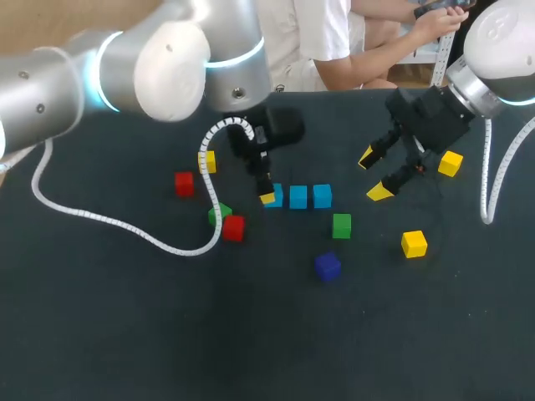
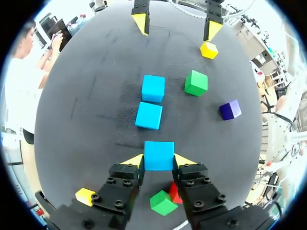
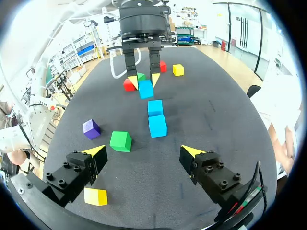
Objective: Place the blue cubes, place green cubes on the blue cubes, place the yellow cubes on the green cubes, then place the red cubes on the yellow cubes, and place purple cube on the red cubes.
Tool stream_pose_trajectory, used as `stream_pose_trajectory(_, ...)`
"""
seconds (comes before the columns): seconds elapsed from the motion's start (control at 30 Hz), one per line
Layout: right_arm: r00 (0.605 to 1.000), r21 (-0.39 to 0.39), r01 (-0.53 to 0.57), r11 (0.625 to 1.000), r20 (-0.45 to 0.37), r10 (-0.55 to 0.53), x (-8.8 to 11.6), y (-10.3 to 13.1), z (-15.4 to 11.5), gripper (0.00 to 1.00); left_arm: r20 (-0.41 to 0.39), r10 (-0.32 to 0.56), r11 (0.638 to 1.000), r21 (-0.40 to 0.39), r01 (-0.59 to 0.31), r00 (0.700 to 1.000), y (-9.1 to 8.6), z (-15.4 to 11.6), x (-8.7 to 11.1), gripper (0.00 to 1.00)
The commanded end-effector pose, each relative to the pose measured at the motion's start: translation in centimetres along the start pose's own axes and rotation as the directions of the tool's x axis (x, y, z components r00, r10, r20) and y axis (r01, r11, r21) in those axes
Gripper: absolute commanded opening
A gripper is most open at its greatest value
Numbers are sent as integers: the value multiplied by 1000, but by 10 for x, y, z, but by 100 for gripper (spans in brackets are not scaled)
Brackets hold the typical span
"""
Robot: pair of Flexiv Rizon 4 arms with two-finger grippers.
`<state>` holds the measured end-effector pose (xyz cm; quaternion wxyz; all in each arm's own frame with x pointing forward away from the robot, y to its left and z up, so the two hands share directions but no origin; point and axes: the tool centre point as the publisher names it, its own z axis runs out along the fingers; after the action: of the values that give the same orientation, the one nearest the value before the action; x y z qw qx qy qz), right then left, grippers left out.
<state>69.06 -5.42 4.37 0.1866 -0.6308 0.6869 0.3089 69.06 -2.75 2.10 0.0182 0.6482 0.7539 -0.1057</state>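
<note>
Blue cubes (image 1: 298,197) lie in a row of two mid-table, close together. The left gripper (image 2: 159,162) is closed on a third blue cube (image 2: 159,155), both yellow tips against its sides, with the cube held above the table. The right gripper (image 1: 373,175) hangs wide open and holds nothing, above the table's right part, with a yellow cube (image 1: 450,163) just beyond it. A green cube (image 1: 341,225) and a purple cube (image 1: 328,266) lie nearer the robot than the row. A second yellow cube (image 1: 414,243) is to their right. A red cube (image 1: 233,227) sits just beside a second green cube (image 1: 219,214), under the left arm's cable (image 1: 125,227).
</note>
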Motion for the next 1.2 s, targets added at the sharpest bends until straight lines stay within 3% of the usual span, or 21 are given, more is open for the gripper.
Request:
stream_pose_trajectory(0.03,1000,0,1,1000,2,-1,0,0,0,100,21,7,1000,9,-7,1000,5,6,1,0)
stream_pose_trajectory(0.8,1000,0,1,1000,2,-1,0,0,0,100,38,-16,999,40,15,999,20,24,3,0)
stream_pose_trajectory(1.2,1000,0,1,1000,2,-1,0,0,0,100,52,-19,999,27,18,998,27,20,5,0)
